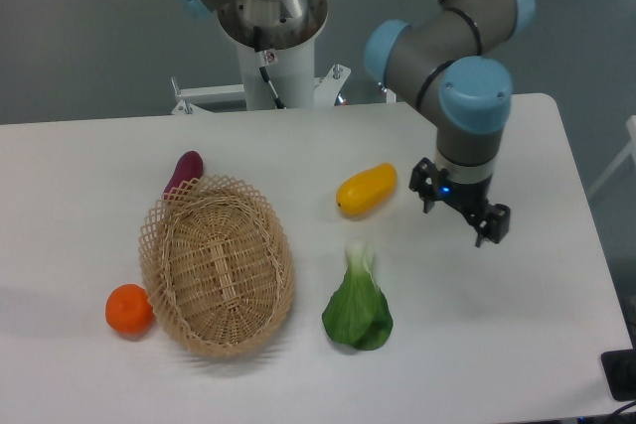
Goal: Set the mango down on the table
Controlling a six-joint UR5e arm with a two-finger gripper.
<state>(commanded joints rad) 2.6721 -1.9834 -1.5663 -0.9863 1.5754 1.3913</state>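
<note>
Gripper (460,212), two dark fingers spread apart and holding nothing, hangs over the right half of the table (517,305), just to the right of the mango (366,190) and clear of it. That yellow-orange fruit lies on its side on the bare white surface near the middle, tilted with its right end a little farther back. Nearer the front edge, a green leafy vegetable (358,307) rests with its pale stalk pointing towards the mango. An oval wicker basket (216,265) sits on the left half, with a round orange (129,310) just beside its lower left rim and a purple eggplant (184,173) at its far rim, the lower end of the eggplant hidden behind the weave. The arm (452,57), grey tubes with light blue joint caps, rises out of the top of the frame, so its upper links are cut off; its base stands on a white pedestal (273,57) behind the far edge. Grey floor fills the background, a blue object is clipped at the upper right corner, and a dark object is cut off at the lower right corner. A small blue light shows on the wrist above the fingers. A small label on the pedestal is too small to read
</note>
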